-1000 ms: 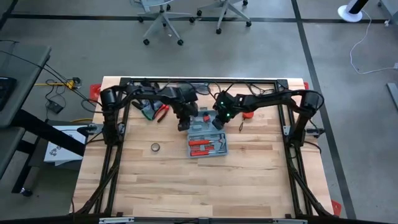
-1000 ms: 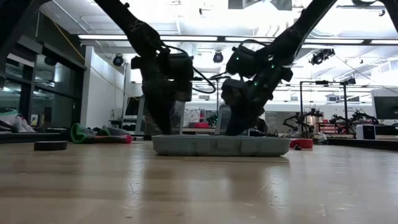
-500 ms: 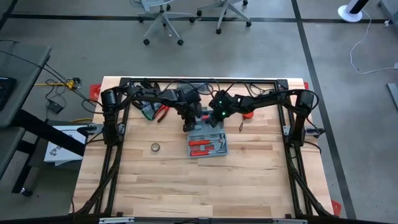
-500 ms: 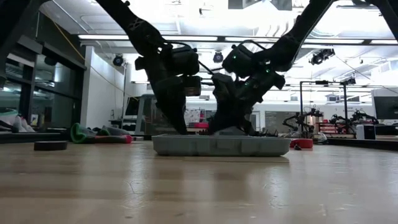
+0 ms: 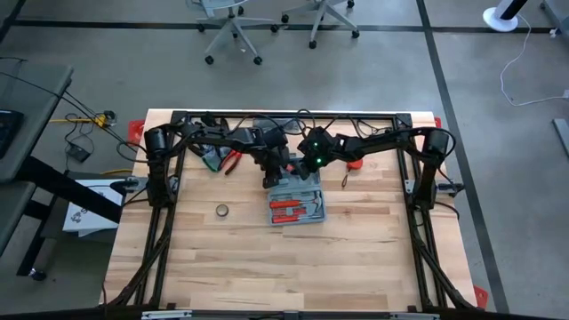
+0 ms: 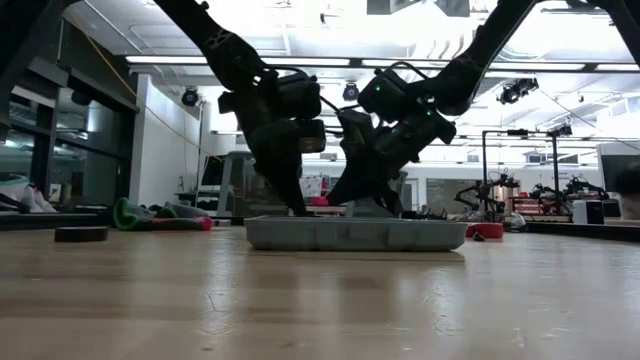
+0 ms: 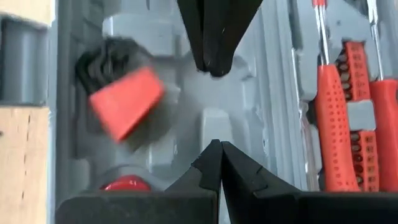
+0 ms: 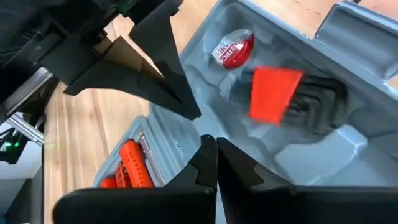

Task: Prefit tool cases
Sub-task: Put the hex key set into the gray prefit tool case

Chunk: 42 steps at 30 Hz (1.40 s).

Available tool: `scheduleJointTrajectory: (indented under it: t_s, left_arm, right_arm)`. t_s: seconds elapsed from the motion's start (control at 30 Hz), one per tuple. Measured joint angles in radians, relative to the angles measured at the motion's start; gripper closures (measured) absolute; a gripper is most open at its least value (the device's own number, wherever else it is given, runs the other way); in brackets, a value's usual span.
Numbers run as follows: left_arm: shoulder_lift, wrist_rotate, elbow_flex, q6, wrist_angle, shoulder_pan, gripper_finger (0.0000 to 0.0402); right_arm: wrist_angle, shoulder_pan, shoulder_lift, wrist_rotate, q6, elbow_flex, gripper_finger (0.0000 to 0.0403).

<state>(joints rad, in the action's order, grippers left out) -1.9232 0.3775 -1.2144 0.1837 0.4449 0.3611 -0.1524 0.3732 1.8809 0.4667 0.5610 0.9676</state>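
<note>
Over the far half of the open tool case (image 5: 298, 203), both grippers hang close together with jaws fully closed and nothing held; the left gripper (image 7: 214, 109) points into a grey recess beside a red-tagged black key set (image 7: 121, 93). The right gripper (image 8: 208, 140) faces it; 2 red-handled screwdrivers (image 7: 354, 124) lie alongside; the case rests flat mid-table (image 5: 222, 258).

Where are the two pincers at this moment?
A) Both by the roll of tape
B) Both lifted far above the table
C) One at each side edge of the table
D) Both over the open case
D: the left pincer and right pincer both hang shut over the far part of the open case.
</note>
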Motion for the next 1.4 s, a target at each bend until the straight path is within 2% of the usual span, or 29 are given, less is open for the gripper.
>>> scheduleJointTrajectory:
  t_s: [0.3,0.6,0.9,1.4]
  left_arm:
    - [0.0,-0.016,0.0,-0.007,-0.01,-0.009,0.0401]
    - [0.063,-0.176,-0.001,-0.018,-0.003,0.04,0.0401]
    - [0.037,-0.133,-0.002,0.027,-0.061,0.05,0.0401]
    - [-0.051,-0.111,-0.002,0.027,-0.155,0.026,0.0401]
  right_arm:
    - [0.006,0.004,-0.005,-0.001,-0.001,0.0,0.0403]
    - [0.036,0.039,-0.013,-0.023,-0.013,0.0,0.0403]
    - [0.189,0.068,-0.013,-0.109,-0.045,0.0,0.0403]
    - [0.224,0.07,-0.013,-0.1,-0.068,0.0,0.0403]
